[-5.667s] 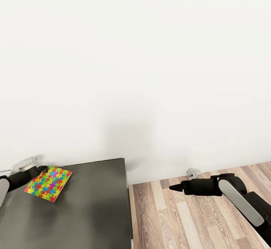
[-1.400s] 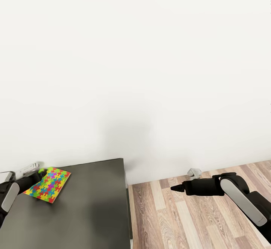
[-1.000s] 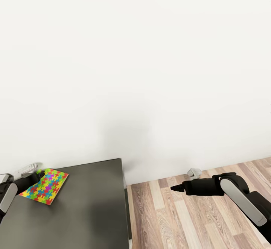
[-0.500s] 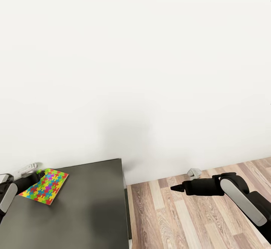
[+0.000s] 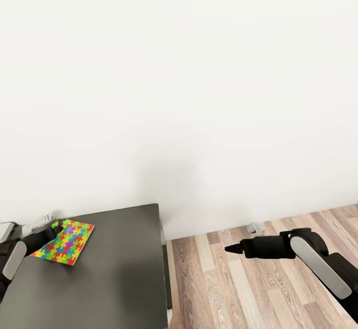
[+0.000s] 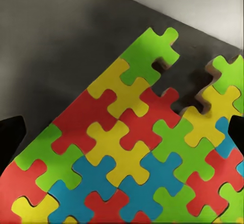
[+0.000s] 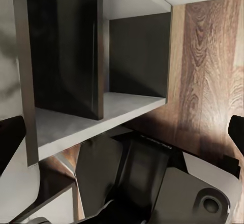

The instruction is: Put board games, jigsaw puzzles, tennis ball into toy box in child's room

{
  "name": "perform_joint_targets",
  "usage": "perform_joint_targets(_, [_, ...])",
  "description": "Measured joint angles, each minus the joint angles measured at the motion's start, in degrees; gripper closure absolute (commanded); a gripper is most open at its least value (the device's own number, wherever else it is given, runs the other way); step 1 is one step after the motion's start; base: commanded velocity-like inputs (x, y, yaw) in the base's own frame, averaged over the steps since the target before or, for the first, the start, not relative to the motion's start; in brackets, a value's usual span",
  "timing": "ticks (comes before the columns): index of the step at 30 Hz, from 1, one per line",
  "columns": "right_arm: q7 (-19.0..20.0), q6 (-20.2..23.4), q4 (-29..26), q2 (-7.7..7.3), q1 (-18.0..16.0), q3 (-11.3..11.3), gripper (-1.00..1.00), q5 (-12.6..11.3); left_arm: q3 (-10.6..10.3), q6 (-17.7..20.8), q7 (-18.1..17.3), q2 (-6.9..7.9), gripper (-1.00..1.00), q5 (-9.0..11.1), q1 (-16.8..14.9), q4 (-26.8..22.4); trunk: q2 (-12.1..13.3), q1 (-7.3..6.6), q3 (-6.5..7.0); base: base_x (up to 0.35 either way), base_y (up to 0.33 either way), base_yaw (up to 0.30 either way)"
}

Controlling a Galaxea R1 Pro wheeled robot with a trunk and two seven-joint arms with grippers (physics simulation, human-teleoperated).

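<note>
My left gripper (image 5: 48,229) sits at the far-left corner of a jigsaw puzzle (image 5: 64,242), over the dark-grey table (image 5: 114,274) near the white wall (image 5: 199,95). From the left wrist camera the puzzle (image 6: 132,153) fills the space between my two finger tips, which stand apart at either side of it; whether they have any pinch on the thin sheet I cannot tell. Compared with half a second ago the whole head view has shifted, table edge and skirting sitting higher, so my camera moved. The puzzle now looks a touch higher and more turned against the tabletop than before. My right gripper (image 5: 229,248) hangs over the wood floor (image 5: 238,289), fingers pointing toward the table, carrying nothing; its wrist camera shows dark shelving (image 7: 86,66) and the finger tips spread wide. No toy box in sight from here, so this puzzle has yet to reach it.
</note>
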Motion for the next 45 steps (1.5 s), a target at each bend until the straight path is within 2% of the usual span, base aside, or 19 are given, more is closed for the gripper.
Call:
perform_joint_targets(11, [-0.07, 0.0, 0.0, 0.15, 0.01, 0.01, -1.0, 0.0, -0.01, 0.0, 0.0, 0.0, -1.0, 0.0, 0.0, 0.0, 0.0, 0.0, 0.0, -0.162, -0.096, 0.0])
perform_joint_targets(26, [-0.07, 0.0, 0.0, 0.2, 0.01, 0.06, -1.0, 0.0, 0.0, -0.02, 0.07, 0.01, -1.0, -0.25, -0.01, -0.05, -0.01, -0.02, 0.0, -0.035, -0.022, -0.01])
perform_joint_targets(29, [-0.07, 0.03, 0.0, 0.23, 0.01, 0.04, -1.0, 0.0, 0.01, -0.05, 0.22, -0.03, -1.0, -1.09, -0.03, -0.14, -0.01, -0.02, 0.0, -0.005, -0.003, -0.129])
perform_joint_targets(45, [-0.07, 0.08, -0.01, 0.26, -0.03, -0.01, -1.0, 0.02, -0.01, -0.04, 0.12, 0.03, -1.0, -0.92, -0.03, -0.09, -0.01, -0.02, 0.0, -0.001, -0.001, -0.233])
